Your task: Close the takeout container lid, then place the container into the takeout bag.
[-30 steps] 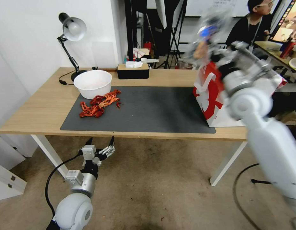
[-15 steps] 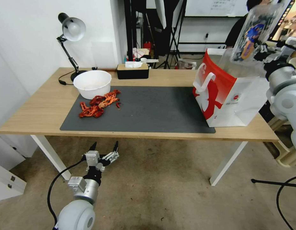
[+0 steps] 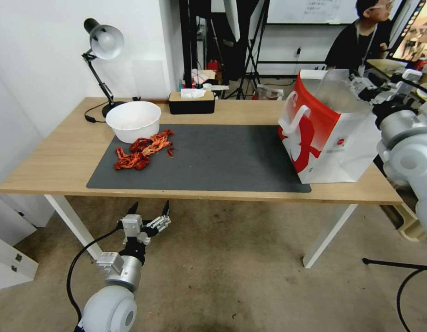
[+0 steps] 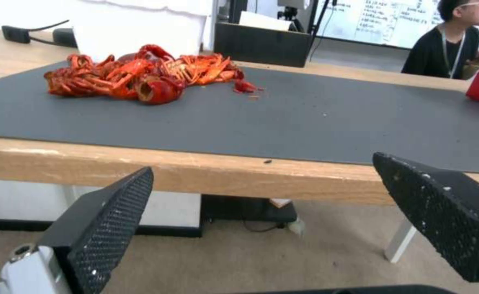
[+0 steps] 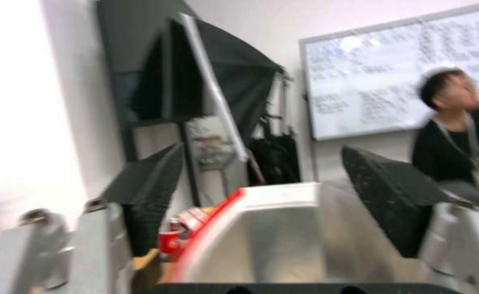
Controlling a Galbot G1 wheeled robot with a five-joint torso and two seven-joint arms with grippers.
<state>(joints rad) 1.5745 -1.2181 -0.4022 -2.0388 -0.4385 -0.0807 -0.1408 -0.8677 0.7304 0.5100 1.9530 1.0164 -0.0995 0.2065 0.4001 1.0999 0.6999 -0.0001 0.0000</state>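
Right gripper (image 5: pixel 261 200) open, empty, just above takeout bag (image 3: pixel 333 138) mouth

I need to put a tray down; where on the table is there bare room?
The mat is bare between the crayfish shells and the bag. It is clear of the bowl, and the right claw sits beside the bag's rim.

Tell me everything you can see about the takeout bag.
The bag is red and white paper with flat white handles, a small red logo and a clear plastic liner. It stands upright and open-topped on the table's right end, partly on the dark mat. The right gripper is at its mouth, jaws open.
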